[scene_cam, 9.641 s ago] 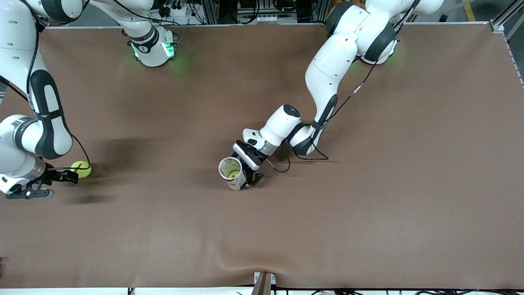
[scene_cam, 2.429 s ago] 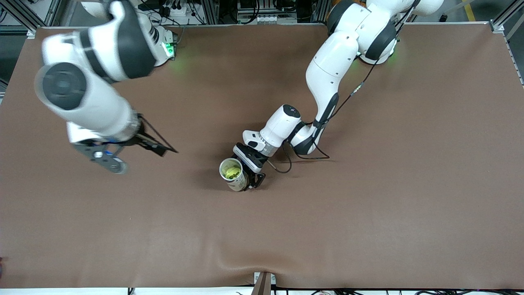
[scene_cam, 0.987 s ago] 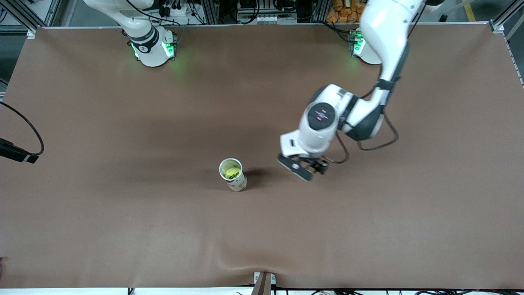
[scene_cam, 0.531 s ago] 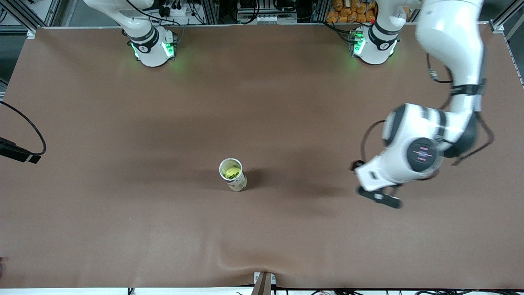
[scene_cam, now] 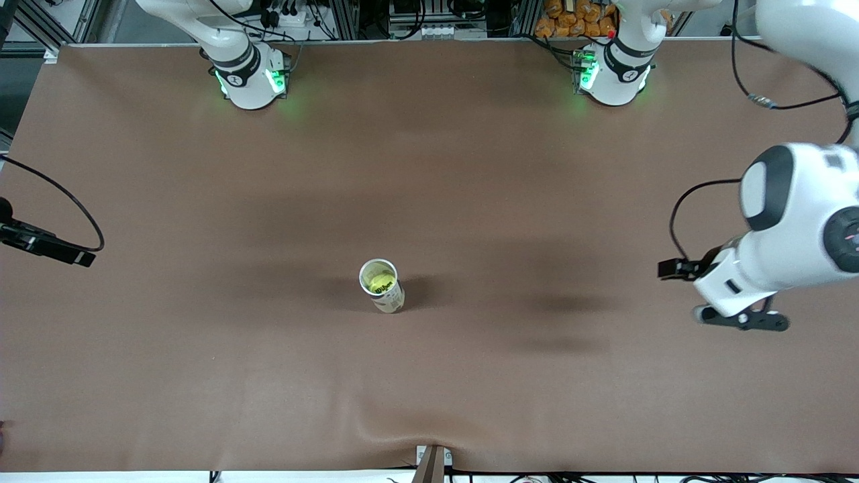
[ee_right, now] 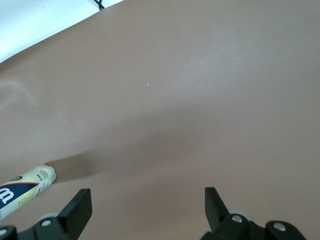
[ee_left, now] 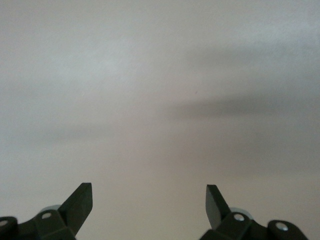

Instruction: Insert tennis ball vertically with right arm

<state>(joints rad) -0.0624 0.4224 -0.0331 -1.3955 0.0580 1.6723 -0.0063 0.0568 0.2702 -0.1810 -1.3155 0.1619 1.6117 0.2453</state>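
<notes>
A white tennis-ball can (scene_cam: 389, 300) stands upright in the middle of the table, open at the top. The yellow-green tennis ball (scene_cam: 378, 280) sits inside it, just under the rim. My left gripper (scene_cam: 739, 320) hangs open over bare mat toward the left arm's end of the table, well away from the can. In the left wrist view its gripper (ee_left: 149, 200) has nothing between the fingers. My right gripper (ee_right: 147, 204) is open and empty too, with the can (ee_right: 26, 186) off to one side of it. Only a black piece of the right hand (scene_cam: 45, 246) shows in the front view.
A brown mat (scene_cam: 470, 168) covers the table. The two arm bases (scene_cam: 249, 79) (scene_cam: 614, 72) stand along the edge farthest from the front camera. A wrinkle (scene_cam: 396, 429) lifts the mat at the nearest edge.
The left arm has swung away from the can to its own end of the table. The can stands alone with the ball in it. The right hand has moved up and away from the can.
</notes>
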